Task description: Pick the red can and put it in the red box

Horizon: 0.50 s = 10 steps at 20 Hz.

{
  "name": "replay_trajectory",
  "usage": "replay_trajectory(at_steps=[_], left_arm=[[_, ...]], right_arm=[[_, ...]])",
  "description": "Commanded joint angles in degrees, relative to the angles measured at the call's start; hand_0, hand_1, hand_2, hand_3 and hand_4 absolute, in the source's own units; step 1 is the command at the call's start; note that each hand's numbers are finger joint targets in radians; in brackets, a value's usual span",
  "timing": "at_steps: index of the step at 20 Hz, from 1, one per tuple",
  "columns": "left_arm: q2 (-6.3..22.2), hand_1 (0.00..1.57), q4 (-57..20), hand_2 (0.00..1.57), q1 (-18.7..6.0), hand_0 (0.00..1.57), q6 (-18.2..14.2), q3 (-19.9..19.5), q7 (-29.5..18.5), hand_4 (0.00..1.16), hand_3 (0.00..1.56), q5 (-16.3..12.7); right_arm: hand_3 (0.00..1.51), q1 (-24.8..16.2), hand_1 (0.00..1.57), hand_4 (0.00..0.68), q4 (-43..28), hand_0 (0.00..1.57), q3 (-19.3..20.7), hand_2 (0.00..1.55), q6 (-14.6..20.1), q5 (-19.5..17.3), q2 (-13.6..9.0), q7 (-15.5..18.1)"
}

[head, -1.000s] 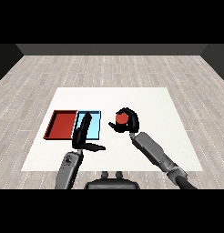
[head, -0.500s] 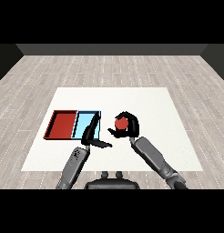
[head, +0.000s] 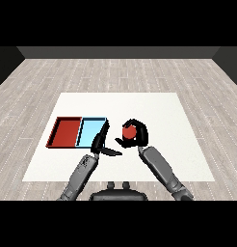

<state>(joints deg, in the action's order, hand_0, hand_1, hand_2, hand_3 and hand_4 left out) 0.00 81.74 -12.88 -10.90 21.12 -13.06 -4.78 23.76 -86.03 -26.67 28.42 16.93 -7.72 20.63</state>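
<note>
On my white desk (head: pixel 154 103), over grey plank floor (head: pixel 115 72), the red tray (head: pixel 65 132) and light blue tray (head: pixel 91 131) sit near its left edge. My left robot hand (head: pixel 102 144) is released beside them; my right robot hand (head: pixel 135 136) grasps the red can (head: pixel 128 130) mid-desk.

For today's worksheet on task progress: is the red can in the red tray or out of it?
Out. The right hand curls round the can, right of both trays; the red tray holds nothing.

2 trays (head: pixel 67 145) side by side, can (head: pixel 128 130) to their right
</note>
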Motion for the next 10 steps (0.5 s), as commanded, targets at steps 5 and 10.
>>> replay_trajectory(at_steps=[5,10], left_arm=[[0.0,0.00,-1.8,0.00,-3.0,0.00,-5.6,5.4,1.3,0.00,0.00,-3.6],[0.0,0.00,-8.5,0.00,-4.3,0.00,-1.8,3.0,-4.9,0.00,0.00,-7.1]], right_arm=[[1.39,-2.5,1.47,0.664,0.8,1.47,3.0,1.43,-5.0,-5.1,4.5,-0.2],[1.39,-6.1,1.45,0.666,-2.7,1.45,2.0,1.44,-5.8,-9.1,7.3,-0.2]])
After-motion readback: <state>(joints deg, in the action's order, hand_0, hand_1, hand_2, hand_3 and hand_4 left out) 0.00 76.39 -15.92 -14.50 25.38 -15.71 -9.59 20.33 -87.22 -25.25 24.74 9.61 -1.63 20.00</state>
